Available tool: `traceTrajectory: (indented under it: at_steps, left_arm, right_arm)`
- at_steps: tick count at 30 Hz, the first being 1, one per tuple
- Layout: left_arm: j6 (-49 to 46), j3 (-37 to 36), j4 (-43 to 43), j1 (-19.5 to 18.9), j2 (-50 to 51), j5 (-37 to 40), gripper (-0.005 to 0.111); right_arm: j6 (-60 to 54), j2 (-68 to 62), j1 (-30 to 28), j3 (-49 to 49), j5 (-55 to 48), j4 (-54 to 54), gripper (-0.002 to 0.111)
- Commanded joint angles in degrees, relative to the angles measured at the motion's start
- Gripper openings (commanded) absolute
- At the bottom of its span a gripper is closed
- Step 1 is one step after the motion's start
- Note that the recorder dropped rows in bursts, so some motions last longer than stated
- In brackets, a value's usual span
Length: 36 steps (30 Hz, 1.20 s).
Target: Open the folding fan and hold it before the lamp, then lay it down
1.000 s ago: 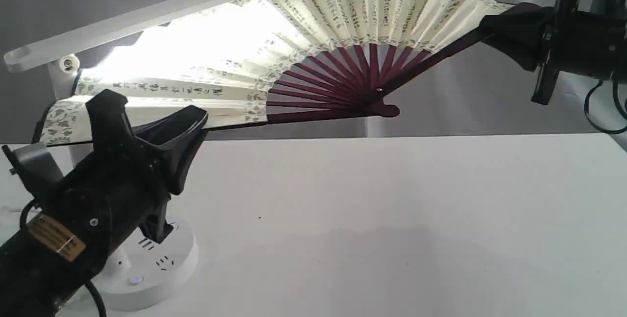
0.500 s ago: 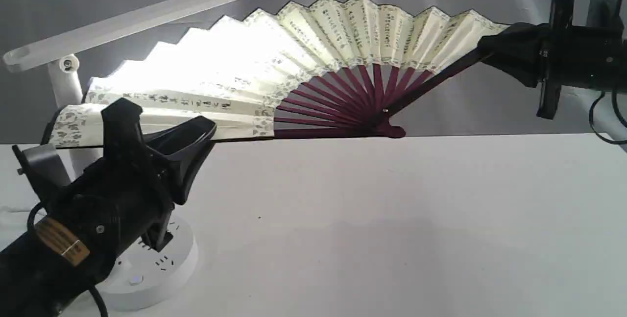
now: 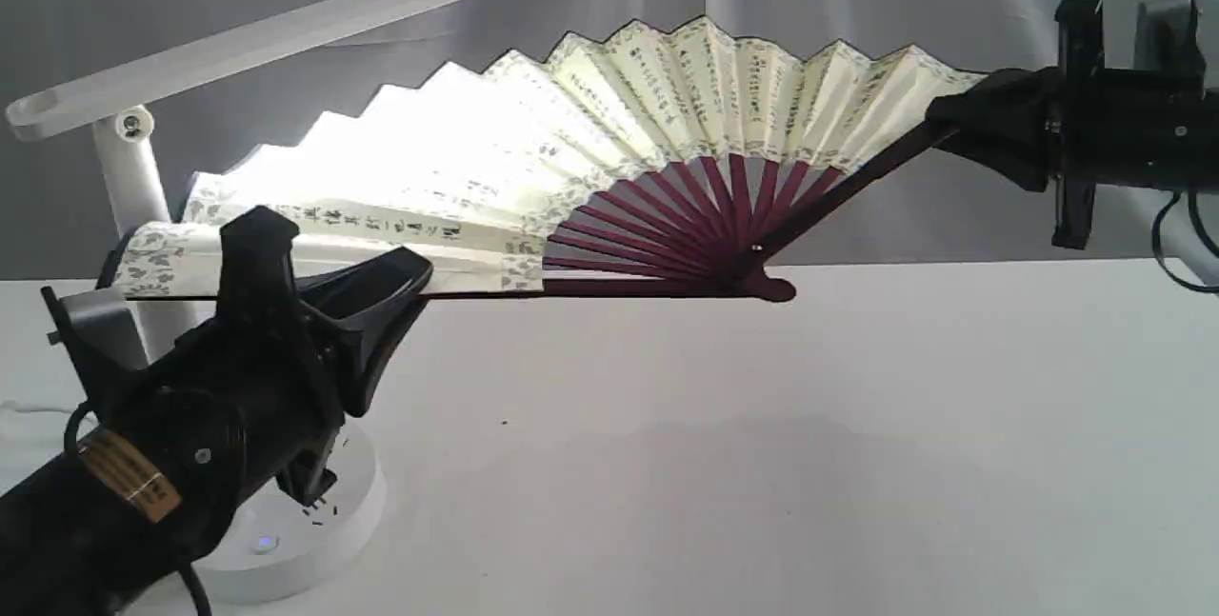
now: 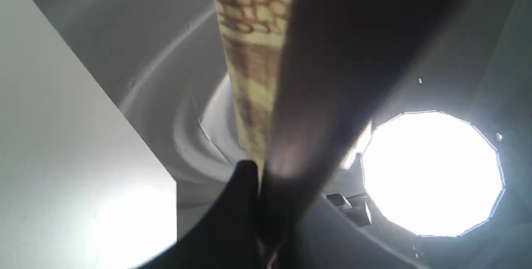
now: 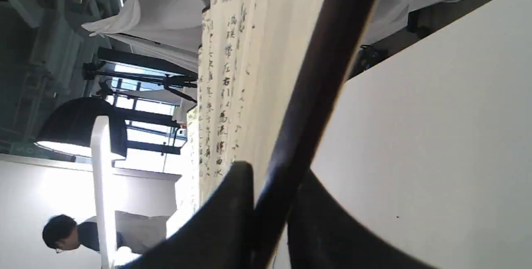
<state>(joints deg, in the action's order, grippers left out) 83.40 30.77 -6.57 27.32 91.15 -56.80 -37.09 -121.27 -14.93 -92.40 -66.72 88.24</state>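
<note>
The left gripper (image 3: pixel 329 259) is pinching its two black fingers (image 3: pixel 259 233) tight on the lower, left guard of the folding fan (image 3: pixel 609 121), partway along the paper, nearer its inner end. In the left wrist view those fingers (image 4: pixel 245 202) are pressing together on the dark guard, with the floral border of the fan (image 4: pixel 253 53) running away from them.

The right gripper (image 3: pixel 952 121) is clamping the fan's other guard at the far right. In the right wrist view its fingers (image 5: pixel 232 202) are squeezing the dark strip narrowly between them, beside the columns of calligraphy (image 5: pixel 224 94).

Between the two grips, the fan is hanging spread wide open in the air above the white table (image 3: pixel 762 454). Its maroon ribs (image 3: pixel 686 226) are converging on the pivot (image 3: pixel 767 285), which is sitting low over the table's far edge; contact there cannot be told. The left pleats are glowing bright under the lamp (image 3: pixel 257 35), whose long bar head is slanting above and to the left of the fan. The slanted post (image 3: pixel 129 173) is standing behind the fan's left end. The round base (image 3: pixel 276 540) is resting on the near left of the table, partly hidden by the left arm.
</note>
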Motion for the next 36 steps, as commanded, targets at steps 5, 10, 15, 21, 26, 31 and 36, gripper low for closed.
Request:
traceTrajectory:
  at_steps: [5, 10, 15, 21, 26, 31, 36]
  left_arm:
    - [0.5, 0.5, -2.1, 0.0, -1.0, -1.2, 0.0]
    - [0.5, 0.5, -3.2, 0.0, -1.0, -1.2, 0.0]
    - [0.5, 0.5, -3.6, 0.0, -1.0, 3.5, 0.0]
    - [0.5, 0.5, -4.4, 0.0, -1.0, 5.6, 0.0]
    - [0.5, 0.5, -5.2, 0.0, -0.1, 7.0, 0.0]
    - [2.0, 0.5, -5.6, 0.0, 3.2, 4.8, 0.0]
    - [3.5, 0.5, -5.8, 0.0, 7.2, -0.4, 0.0]
  right_arm:
    - [-2.0, -0.2, -1.3, -0.4, 5.5, -7.1, 0.0]
    - [-1.9, -0.2, -1.3, -0.4, 5.5, -7.7, 0.0]
    - [-1.2, -0.2, -1.3, -0.4, 5.7, -9.9, 0.0]
    - [0.4, -0.2, -1.3, -0.4, 6.8, -12.3, 0.0]
    - [0.5, -0.2, -2.1, 2.2, 7.5, -11.9, 0.0]
    - [-0.4, -0.2, -3.9, 5.5, 7.6, -11.5, 0.0]
    - [-2.4, -0.2, -5.4, 8.4, 7.8, -11.6, 0.0]
